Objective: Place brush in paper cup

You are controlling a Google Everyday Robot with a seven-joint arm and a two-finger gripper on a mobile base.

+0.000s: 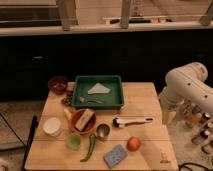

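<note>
Nearest on the tabletop [50, 156] lie a blue sponge [115, 155] and an orange fruit [133, 143]. Just beyond, the paper cup [52, 126] stands at the left edge with no brush in it. The brush [131, 121] lies flat right of centre, well apart from the cup, with a metal cup [102, 131] and an orange bowl [83, 120] between them. The pincer [168, 116] hangs off the table's right edge, near the brush handle but apart from it; I cannot tell how it is set. Farther back sits a green tray [97, 80]. Judging by this, nothing is done: grasp, carry and drop all remain.
</note>
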